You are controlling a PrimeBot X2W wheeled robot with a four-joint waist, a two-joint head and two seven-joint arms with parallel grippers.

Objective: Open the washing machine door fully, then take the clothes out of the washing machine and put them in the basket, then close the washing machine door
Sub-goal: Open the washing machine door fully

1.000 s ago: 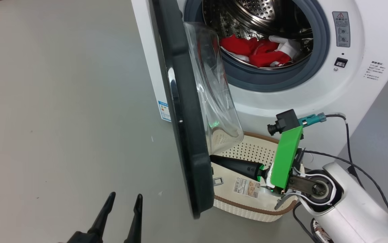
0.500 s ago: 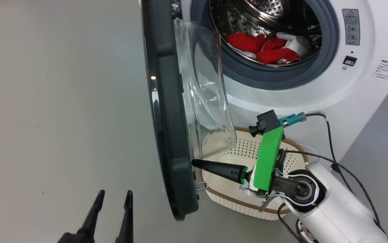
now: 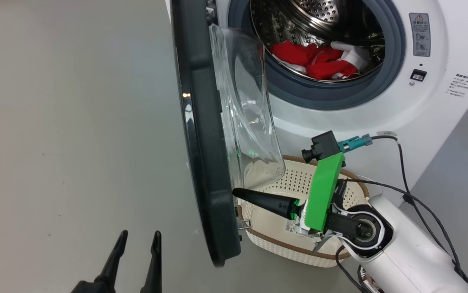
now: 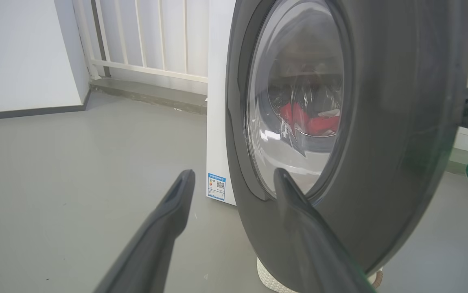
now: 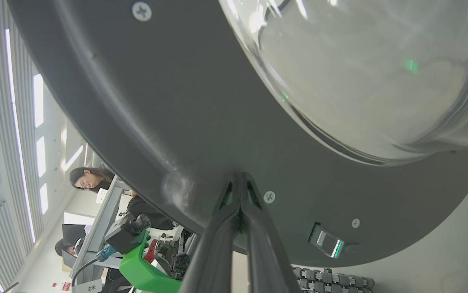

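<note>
The washing machine (image 3: pixel 340 118) stands with its door (image 3: pixel 201 122) swung out, seen nearly edge-on, the glass bowl (image 3: pixel 246 110) facing the drum. The red and white clothes (image 3: pixel 315 61) lie in the steel drum. The basket (image 3: pixel 295 244) sits on the floor below the opening. My right gripper (image 3: pixel 234 191) is shut, holds nothing, and its tip rests against the door's inner rim (image 5: pixel 177 101) above the basket. My left gripper (image 3: pixel 140 234) hangs open and empty on the door's outer side (image 4: pixel 401 122), apart from it. The clothes (image 4: pixel 307 120) show through the glass.
Black cables (image 3: pixel 405 175) trail from my right arm past the machine's front corner. The door latch (image 5: pixel 325 242) juts from the inner rim near my right fingertips. A white railing (image 4: pixel 148 40) and wall stand behind the machine. Open grey floor (image 3: pixel 67 134) lies left. People (image 5: pixel 87 179) sit at desks behind.
The door has swung a little wider with my shut right gripper pressing its inner side leftward. The head view has shifted as well. My left gripper stays open.
</note>
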